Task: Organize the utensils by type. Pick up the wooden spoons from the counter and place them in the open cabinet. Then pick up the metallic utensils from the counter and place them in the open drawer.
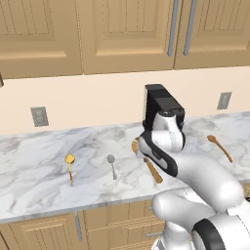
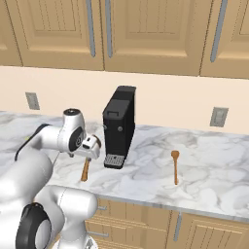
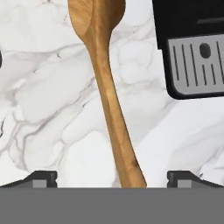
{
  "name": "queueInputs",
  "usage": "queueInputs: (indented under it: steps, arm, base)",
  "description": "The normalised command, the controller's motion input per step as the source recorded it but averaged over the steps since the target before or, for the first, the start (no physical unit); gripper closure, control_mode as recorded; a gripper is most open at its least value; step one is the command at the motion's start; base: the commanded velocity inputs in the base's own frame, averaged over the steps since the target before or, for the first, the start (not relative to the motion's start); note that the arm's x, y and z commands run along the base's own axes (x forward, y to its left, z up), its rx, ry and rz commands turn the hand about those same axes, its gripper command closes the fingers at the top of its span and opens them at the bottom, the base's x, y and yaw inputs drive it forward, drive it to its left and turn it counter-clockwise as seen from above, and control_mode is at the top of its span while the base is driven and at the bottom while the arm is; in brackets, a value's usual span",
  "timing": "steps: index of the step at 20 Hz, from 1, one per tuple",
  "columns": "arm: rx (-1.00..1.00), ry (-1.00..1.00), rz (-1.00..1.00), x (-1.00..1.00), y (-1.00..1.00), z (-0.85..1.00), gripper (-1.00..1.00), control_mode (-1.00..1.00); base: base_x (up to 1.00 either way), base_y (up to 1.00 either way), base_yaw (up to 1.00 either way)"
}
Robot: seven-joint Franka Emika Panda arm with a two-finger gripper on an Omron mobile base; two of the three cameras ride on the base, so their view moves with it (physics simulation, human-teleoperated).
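Hovering spread wide, the pincer (image 3: 112, 177) straddles a wooden spoon's (image 3: 107, 87) handle at the hand view's centre, on the counter (image 3: 52, 100); the coffee machine (image 3: 192, 43) sits upper right.

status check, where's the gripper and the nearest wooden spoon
Gripper open, above wooden spoon, handle between the fingertips. Spoon flat on counter, not gripped. Coffee machine close alongside.

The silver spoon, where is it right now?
The silver spoon lies on the counter in the left base view, between the gold utensil and the arm.
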Motion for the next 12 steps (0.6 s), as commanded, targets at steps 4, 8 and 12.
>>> queueInputs:
  steps: [4,8,12]
  arm:
    - [0.00,0.00,-0.06,0.19,0.00,-0.33,-1.00,-1.00]
    - [0.00,0.00,-0.04,0.19,0.00,-0.34,-1.00,-1.00]
    - [0.00,0.00,-0.03,0.17,0.00,-0.33,-1.00,-1.00]
  base:
    - [0.00,0.00,0.00]
    - [0.00,0.00,0.00]
    - [0.00,0.00,0.00]
